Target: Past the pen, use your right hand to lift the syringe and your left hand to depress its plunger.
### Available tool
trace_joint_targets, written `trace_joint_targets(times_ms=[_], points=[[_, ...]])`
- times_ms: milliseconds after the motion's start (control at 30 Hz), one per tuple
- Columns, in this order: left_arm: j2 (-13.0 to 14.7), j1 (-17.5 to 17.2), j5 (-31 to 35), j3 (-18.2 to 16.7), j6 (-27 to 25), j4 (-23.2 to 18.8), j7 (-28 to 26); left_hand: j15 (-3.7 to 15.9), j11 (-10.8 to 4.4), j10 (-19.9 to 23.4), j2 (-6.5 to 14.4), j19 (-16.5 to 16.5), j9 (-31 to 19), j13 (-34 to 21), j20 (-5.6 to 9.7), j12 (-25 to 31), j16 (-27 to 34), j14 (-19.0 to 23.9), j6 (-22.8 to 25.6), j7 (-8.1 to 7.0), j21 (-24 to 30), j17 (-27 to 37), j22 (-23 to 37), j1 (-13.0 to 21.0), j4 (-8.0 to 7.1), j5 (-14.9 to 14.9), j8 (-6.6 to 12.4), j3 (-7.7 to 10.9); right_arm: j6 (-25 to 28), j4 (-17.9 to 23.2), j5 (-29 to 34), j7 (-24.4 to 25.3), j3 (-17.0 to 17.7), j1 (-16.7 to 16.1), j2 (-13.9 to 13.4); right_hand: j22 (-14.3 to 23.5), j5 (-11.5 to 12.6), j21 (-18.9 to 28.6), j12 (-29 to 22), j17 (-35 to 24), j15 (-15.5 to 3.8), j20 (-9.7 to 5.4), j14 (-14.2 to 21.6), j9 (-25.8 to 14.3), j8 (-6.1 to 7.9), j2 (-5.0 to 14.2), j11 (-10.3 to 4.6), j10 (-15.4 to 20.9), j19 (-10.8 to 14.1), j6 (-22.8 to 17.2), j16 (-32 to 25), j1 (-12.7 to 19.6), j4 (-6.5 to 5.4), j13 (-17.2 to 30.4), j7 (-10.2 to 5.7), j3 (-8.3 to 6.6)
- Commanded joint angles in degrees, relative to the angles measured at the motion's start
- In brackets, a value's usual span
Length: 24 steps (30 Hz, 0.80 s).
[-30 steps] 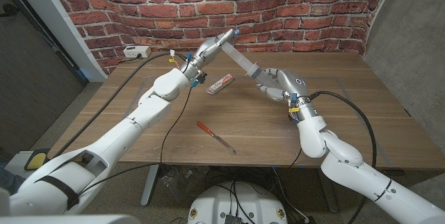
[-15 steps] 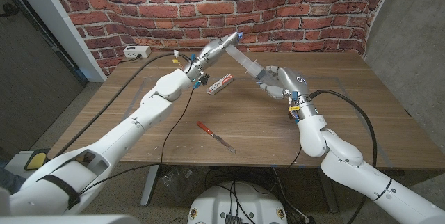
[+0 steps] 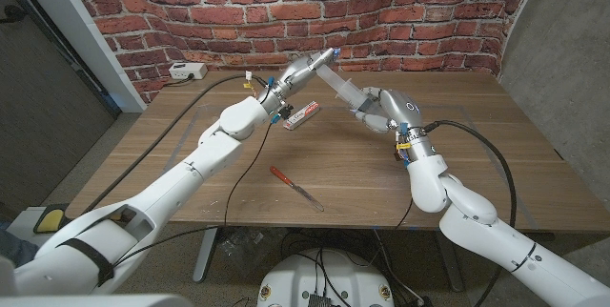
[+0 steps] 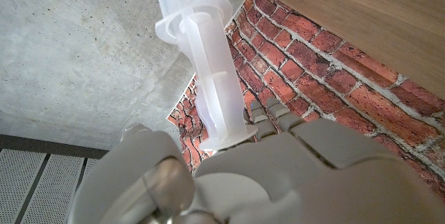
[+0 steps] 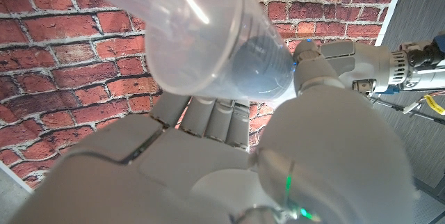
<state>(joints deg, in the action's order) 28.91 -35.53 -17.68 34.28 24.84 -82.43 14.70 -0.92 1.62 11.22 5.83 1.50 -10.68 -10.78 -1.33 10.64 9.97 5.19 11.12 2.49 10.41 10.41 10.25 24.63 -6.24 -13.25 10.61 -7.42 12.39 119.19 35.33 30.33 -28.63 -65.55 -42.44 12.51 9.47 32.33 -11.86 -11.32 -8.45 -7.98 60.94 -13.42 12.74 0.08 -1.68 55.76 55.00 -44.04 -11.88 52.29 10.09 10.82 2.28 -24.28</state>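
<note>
A clear plastic syringe [image 3: 341,86] hangs tilted above the far middle of the table. My right hand [image 3: 383,112] grips its barrel [image 5: 208,43] from below, fingers wrapped around it. My left hand [image 3: 307,68] is at the syringe's upper end, and the plunger's end plate [image 4: 227,138] sits against it between thumb and fingers. The plunger shaft [image 4: 206,71] runs from there into the barrel's flange. In the right wrist view my left hand [image 5: 351,57] shows just behind the barrel. A red-handled pen [image 3: 294,187] lies on the table nearer to me.
A small white and red packet [image 3: 302,114] lies on the table under my left arm. A white power box [image 3: 187,71] with cables sits at the far left edge. A brick wall [image 3: 400,21] stands behind the table.
My left hand has moved right, towards my right hand, and the plunger has gone further into the barrel. The right hand has risen slightly with the syringe.
</note>
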Motion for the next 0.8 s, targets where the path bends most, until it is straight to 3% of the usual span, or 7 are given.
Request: trace_joint_targets(times_ms=[33,800], points=[[-1.1,0.4,0.4,1.4,-0.2,0.8,0.9,0.01,-0.01,-0.5,0.1,-0.4,-0.1,-0.1,-0.13,0.3,0.4,-0.4,-0.2,-0.11,0.4,0.1,0.1,0.2,-0.16,-0.5,0.27,-0.38,-1.1,-0.9,-0.4,0.4,-0.4,0.6,0.8,0.0,0.3,0.6,-0.2,-0.2,-4.45,-4.42,1.8,-0.2,0.07,9.98,-3.69,3.8,-0.4,-8.4,-0.2,9.2,-4.18,0.2,-8.01,-4.68],[-1.8,1.3,0.9,2.4,-0.4,1.8,2.0,0.13,-0.03,-0.9,0.2,-1.1,-0.1,-0.1,-0.3,0.4,0.4,-0.8,-0.3,-0.18,0.4,0.1,0.1,0.2,-0.2,-0.5,0.36,-0.58,-2.5,-3.1,-0.4,1.0,-1.4,2.5,2.0,-0.1,0.3,1.4,-0.2,-0.2,-4.51,-4.41,2.0,-0.3,-0.08,9.93,-3.95,3.9,-0.7,-8.6,-0.2,9.3,-4.09,0.2,-8.15,-4.75]])
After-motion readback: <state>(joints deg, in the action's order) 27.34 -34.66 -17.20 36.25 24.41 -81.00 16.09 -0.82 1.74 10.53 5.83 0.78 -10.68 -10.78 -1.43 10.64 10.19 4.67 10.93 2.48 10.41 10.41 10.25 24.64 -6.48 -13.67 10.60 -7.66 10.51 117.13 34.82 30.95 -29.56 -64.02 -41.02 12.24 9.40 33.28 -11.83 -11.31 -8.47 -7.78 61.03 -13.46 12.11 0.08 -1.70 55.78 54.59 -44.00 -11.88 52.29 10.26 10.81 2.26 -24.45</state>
